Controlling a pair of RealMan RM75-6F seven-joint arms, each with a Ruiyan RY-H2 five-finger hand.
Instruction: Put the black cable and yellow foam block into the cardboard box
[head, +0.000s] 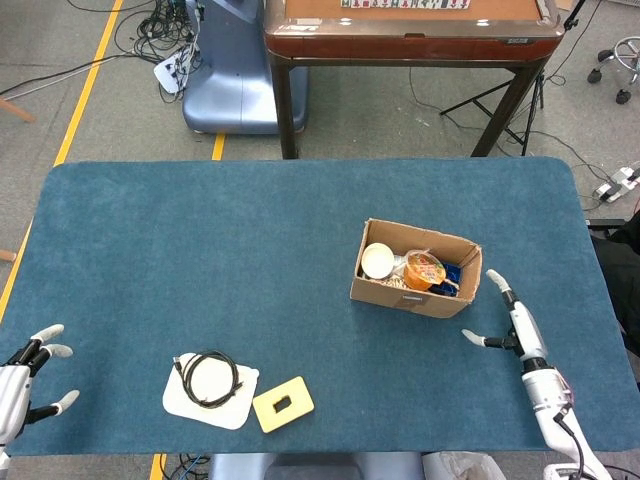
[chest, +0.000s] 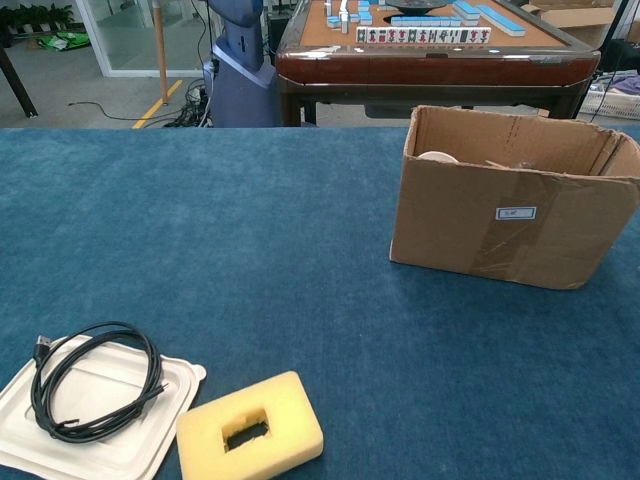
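Nothing picked yet. Black cable (head: 208, 378) coiled on white tray (head: 222, 408) near left, yellow foam block (head: 282, 403) just right of it; cardboard box (head: 412, 296) far right. Left hand (head: 22, 379), right hand (head: 508, 325) both empty, fingers spread. I'd pinch the whole coil so loops don't trail.
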